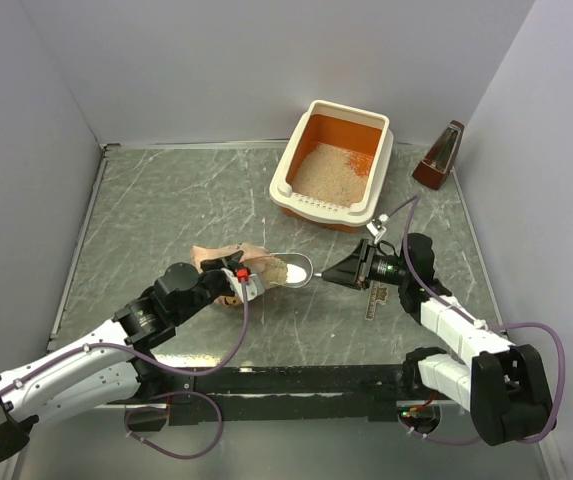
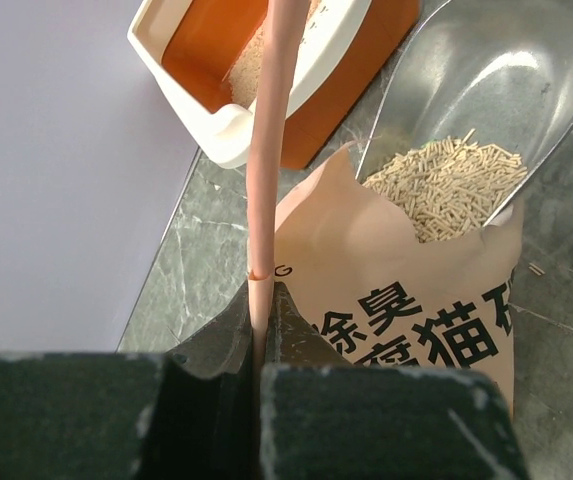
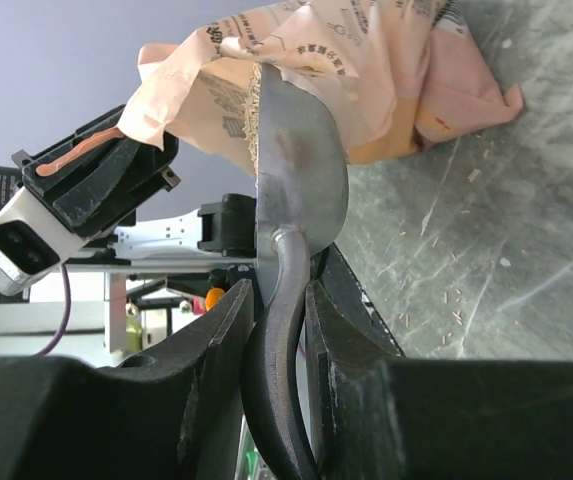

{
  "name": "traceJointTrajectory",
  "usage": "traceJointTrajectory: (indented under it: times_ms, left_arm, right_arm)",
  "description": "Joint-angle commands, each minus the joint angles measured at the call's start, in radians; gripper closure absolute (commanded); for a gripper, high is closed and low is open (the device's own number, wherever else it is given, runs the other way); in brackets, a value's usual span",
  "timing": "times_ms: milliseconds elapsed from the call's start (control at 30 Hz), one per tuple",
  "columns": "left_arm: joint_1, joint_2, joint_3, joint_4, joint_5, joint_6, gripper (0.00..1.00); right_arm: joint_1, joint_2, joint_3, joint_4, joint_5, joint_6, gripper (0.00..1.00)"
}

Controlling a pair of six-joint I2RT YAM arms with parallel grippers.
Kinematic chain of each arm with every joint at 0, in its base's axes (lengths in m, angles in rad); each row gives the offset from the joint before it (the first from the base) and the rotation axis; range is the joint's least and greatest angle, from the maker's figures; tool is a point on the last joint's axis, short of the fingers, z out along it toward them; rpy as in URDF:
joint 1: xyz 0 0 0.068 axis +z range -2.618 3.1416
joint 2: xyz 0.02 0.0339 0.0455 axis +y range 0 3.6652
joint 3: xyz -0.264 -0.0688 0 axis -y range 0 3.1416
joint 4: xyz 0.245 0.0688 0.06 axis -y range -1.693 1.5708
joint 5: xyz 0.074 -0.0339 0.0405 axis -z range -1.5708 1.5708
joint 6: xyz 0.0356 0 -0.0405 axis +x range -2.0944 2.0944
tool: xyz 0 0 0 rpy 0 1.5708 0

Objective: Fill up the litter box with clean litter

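Litter (image 2: 448,188) in right tool's (image 3: 278,305) scoop (image 2: 486,75) sits partly hidden behind bag (image 2: 366,270) lip.

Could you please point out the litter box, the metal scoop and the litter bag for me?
litter box (image 1: 291,150), top external view, cream left rim.
metal scoop (image 2: 486,80), left wrist view, bare bowl.
litter bag (image 2: 366,260), left wrist view, printed front.

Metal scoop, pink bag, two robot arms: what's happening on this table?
The left arm has its jaws shut on the top edge of the pink bag, holding that edge up. The right arm grips the metal scoop by its handle. The scoop's bowl sits at the bag's mouth with a small heap of pale litter in it. Farther back, the litter box already holds a layer of litter, so filling looks partway along.
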Motion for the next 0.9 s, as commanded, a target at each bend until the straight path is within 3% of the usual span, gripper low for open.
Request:
traceJointTrajectory:
  times_ms: [0, 167, 467, 700, 867]
  left_arm:
    - [-0.013, -0.013, 0.001, 0.144, 0.028, -0.016, 0.99]
    - [-0.016, -0.016, -0.005, 0.159, 0.043, -0.017, 0.99]
    - [-0.016, -0.009, -0.002, 0.15, 0.036, -0.017, 0.99]
    - [-0.018, -0.022, -0.007, 0.161, 0.028, -0.016, 0.99]
    - [-0.02, -0.036, -0.013, 0.173, 0.025, -0.013, 0.99]
  right_arm:
    - [-0.022, -0.015, -0.063, 0.128, -0.039, 0.046, 1.0]
    - [-0.013, 0.02, -0.097, 0.282, -0.022, 0.101, 1.0]
    - [0.003, 0.008, -0.07, 0.225, -0.016, 0.041, 1.0]
    - [-0.005, 0.034, -0.114, 0.379, -0.046, 0.142, 1.0]
    - [-0.017, -0.009, -0.099, 0.323, -0.043, 0.13, 1.0]
